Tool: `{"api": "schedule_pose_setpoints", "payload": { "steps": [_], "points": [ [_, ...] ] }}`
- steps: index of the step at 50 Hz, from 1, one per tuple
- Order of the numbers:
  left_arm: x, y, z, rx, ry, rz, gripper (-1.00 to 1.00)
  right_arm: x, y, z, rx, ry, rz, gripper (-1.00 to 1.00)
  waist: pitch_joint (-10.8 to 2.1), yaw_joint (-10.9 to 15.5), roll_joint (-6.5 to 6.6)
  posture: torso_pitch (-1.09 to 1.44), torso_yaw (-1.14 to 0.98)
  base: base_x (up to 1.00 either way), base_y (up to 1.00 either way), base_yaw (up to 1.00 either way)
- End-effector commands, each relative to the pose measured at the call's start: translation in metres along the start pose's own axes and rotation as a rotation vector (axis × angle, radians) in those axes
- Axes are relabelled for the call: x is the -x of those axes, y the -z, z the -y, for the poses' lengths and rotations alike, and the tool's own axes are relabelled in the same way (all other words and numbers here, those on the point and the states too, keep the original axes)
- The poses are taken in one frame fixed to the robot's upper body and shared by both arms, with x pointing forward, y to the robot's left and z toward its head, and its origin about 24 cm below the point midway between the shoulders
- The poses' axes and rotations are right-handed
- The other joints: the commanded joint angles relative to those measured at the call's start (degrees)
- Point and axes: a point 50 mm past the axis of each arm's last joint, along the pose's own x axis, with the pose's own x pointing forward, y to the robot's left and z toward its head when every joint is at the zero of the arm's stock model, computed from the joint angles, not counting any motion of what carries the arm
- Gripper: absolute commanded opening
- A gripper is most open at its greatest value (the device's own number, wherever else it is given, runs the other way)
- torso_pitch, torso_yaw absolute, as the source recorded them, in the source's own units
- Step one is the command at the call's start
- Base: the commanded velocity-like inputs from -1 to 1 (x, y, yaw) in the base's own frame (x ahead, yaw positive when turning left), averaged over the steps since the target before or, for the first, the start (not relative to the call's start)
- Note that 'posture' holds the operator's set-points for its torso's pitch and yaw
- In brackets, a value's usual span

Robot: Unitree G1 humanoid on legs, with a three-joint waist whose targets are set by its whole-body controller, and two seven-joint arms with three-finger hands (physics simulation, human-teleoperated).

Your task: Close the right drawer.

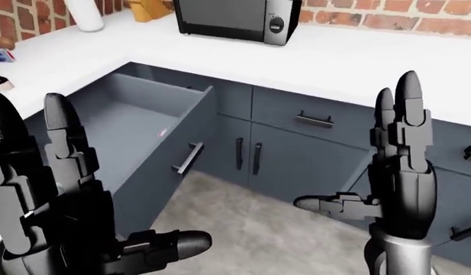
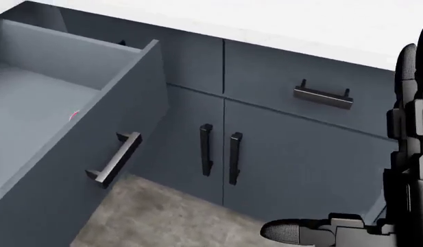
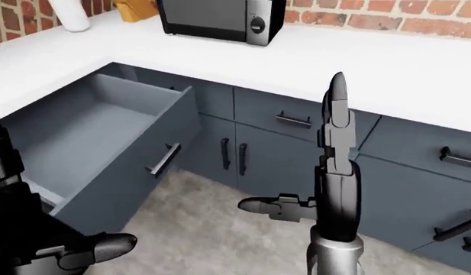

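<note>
The scene is being viewed from three head cameras, all angled downward over the raised arms toward the corner cabinets. The head view is being held closest, the open drawer (image 2: pixel 74 139) filling nine o'clock and the double doors (image 2: pixel 221 154) at centre. The two eye views are being framed wider, the microwave (image 1: pixel 235 20) and countertop (image 3: pixel 357 74) taken in at twelve o'clock. Drawer, doors and floor (image 1: pixel 258 229) are being shared by all three.
</note>
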Motion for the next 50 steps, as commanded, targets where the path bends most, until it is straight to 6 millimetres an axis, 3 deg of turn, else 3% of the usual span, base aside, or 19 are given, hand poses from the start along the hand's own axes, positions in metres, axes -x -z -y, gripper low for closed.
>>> {"api": "schedule_pose_setpoints", "payload": {
  "steps": [1,3,4,6,14,15,16,17,18,19,24,36,37,38,39,42,45,47,50],
  "points": [
    [-0.002,-0.005,-0.001,-0.002,-0.004,0.035,1.0,-0.002,-0.01,0.0,-0.008,0.006,0.06,1.0,0.03,0.12,-0.05,0.0,0.0,0.0,0.34,0.0],
    [-0.002,-0.005,-0.001,-0.002,-0.004,0.035,1.0,-0.002,-0.009,0.0,-0.008,0.007,0.06,1.0,-1.11,0.08,3.36,0.0,0.0,0.0,0.34,0.0],
    [-0.002,-0.005,-0.001,-0.002,-0.004,0.036,1.0,-0.002,-0.009,-0.001,-0.009,0.007,0.06,1.0,-1.53,0.25,2.94,0.0,0.0,0.0,0.33,0.0],
    [-0.002,-0.005,-0.001,-0.002,-0.004,0.035,1.0,-0.002,-0.007,-0.001,-0.008,0.006,0.057,1.0,-0.21,0.69,2.8,0.0,0.0,0.0,0.33,0.0],
    [-0.003,-0.006,-0.002,-0.004,-0.006,0.035,1.0,0.0,-0.004,-0.002,-0.017,0.007,0.05,1.0,0.31,-0.24,-2.05,0.0,0.0,0.0,0.34,0.0],
    [-0.003,-0.006,-0.002,-0.003,-0.006,0.035,1.0,0.001,-0.005,-0.002,-0.024,0.006,0.058,1.0,0.47,0.04,-3.84,0.0,0.0,0.0,0.0,0.0],
    [-0.003,-0.006,-0.001,-0.003,-0.006,0.036,1.0,0.001,-0.004,-0.002,-0.037,0.003,0.057,1.0,-0.29,0.58,-3.58,0.0,0.0,0.0,0.0,0.0],
    [-0.003,-0.007,-0.001,-0.003,-0.007,0.036,1.0,0.001,-0.005,-0.001,-0.033,0.005,0.059,1.0,-0.81,0.93,-4.31,0.0,0.0,0.0,0.0,0.0],
    [-0.003,-0.007,-0.002,-0.003,-0.007,0.035,1.0,0.002,-0.005,-0.001,-0.034,0.004,0.061,1.0,-0.4,0.84,-4.02,0.0,0.0,0.0,0.0,0.0],
    [-0.003,-0.007,-0.001,-0.003,-0.007,0.035,1.0,0.002,-0.005,-0.001,-0.032,0.004,0.063,1.0,-0.7,0.9,-3.22,0.0,0.0,0.0,0.0,0.0],
    [-0.003,-0.007,-0.001,-0.003,-0.007,0.035,1.0,0.003,-0.003,-0.002,-0.017,0.005,0.061,1.0,-1.69,0.7,-2.0,0.0,0.0,0.0,0.0,0.0],
    [-0.001,-0.004,-0.002,-0.002,-0.007,0.034,1.0,0.002,-0.003,-0.002,-0.013,0.01,0.059,1.0,-2.86,0.27,-1.16,0.0,0.0,0.0,0.04,0.0],
    [-0.001,-0.004,-0.002,-0.002,-0.007,0.034,1.0,0.002,-0.002,-0.002,-0.014,0.01,0.056,1.0,-3.38,0.12,-0.85,0.0,0.0,0.0,0.07,0.0],
    [-0.002,-0.004,-0.002,-0.002,-0.007,0.034,1.0,0.003,-0.002,-0.002,-0.013,0.011,0.056,1.0,-1.94,-0.01,-0.77,0.0,0.0,0.0,0.11,0.0],
    [-0.002,-0.004,-0.002,-0.002,-0.007,0.034,1.0,0.003,-0.001,-0.002,-0.015,0.01,0.055,1.0,-1.37,-0.1,-0.76,0.0,0.0,0.0,0.15,0.0],
    [-0.002,-0.004,-0.002,-0.003,-0.009,0.033,1.0,0.003,-0.001,-0.002,-0.014,0.012,0.053,1.0,-1.03,-0.13,-0.3,0.0,0.0,0.0,0.15,0.0],
    [-0.002,-0.003,-0.002,-0.003,-0.009,0.034,1.0,0.003,0.0,-0.002,-0.013,0.014,0.05,1.0,-1.39,-0.02,-1.99,0.0,0.0,0.0,0.26,0.0],
    [-0.001,-0.003,-0.002,-0.003,-0.01,0.033,1.0,0.002,-0.002,-0.002,-0.018,0.012,0.049,1.0,-1.26,0.03,-2.35,0.0,0.0,0.0,0.36,0.0],
    [-0.001,-0.002,-0.002,-0.003,-0.01,0.033,1.0,0.001,-0.005,-0.002,-0.022,0.015,0.047,1.0,-0.38,-0.13,-1.0,0.0,0.0,0.0,0.37,0.0]
  ]
}}
